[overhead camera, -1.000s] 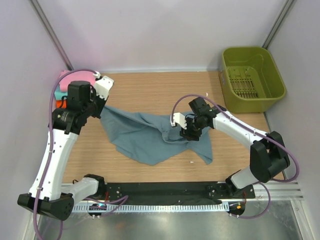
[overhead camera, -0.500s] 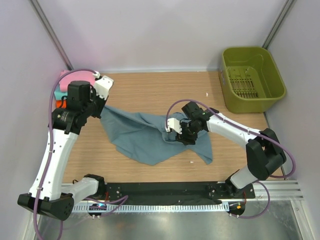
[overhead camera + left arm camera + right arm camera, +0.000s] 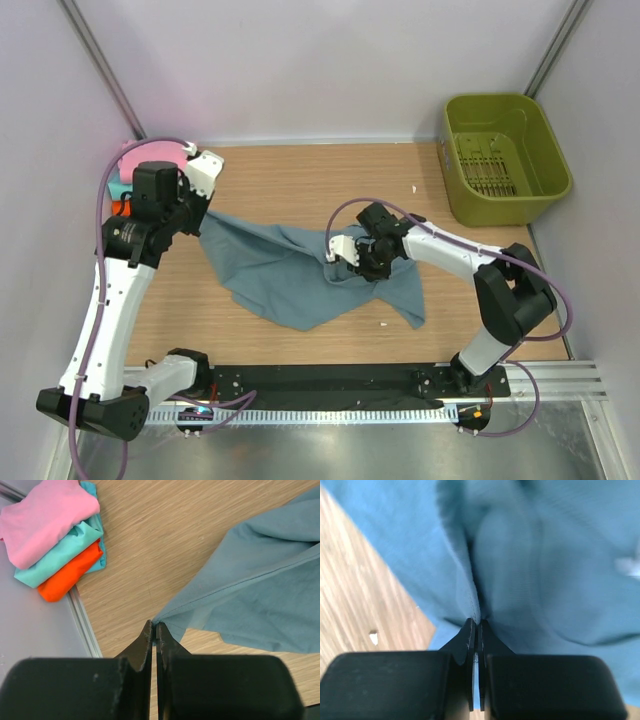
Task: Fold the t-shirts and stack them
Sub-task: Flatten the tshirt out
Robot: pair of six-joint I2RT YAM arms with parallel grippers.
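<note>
The blue-grey t-shirt (image 3: 290, 272) lies crumpled and partly spread on the middle of the wooden desk (image 3: 300, 180), unfolded, its cloth running from the left arm's reach across to the right arm's; one tail of it trails toward the near right.

The left claw (image 3: 154, 628) is clenched, its two dark fingers pressed together with a corner of the shirt's hem pinched at their tips; from that pinch the cloth fans out to the right in a taut, seamed wedge, and in the top view this corner sits at the shirt's far-left end, drawn up toward the wrist.

The right claw (image 3: 475, 624) is likewise clenched, grasping a raised fold of the same shirt; in its wrist view a ridge of blue-grey fabric rises straight out from between the closed fingertips, with more of the shirt, blurred, filling the picture around it; bare desk shows at the left, with a small white scrap (image 3: 373, 638) on it.

At the far-left corner of the desk four folded shirts lie in a pile; the pink t-shirt (image 3: 47, 520) is on top, the teal t-shirt (image 3: 57, 557) beneath it, the orange t-shirt (image 3: 70, 575) beneath that, another teal one at the bottom; the pile is well apart from the blue-grey shirt.

An olive-green basket (image 3: 505, 155) stands at the far-right corner.
</note>
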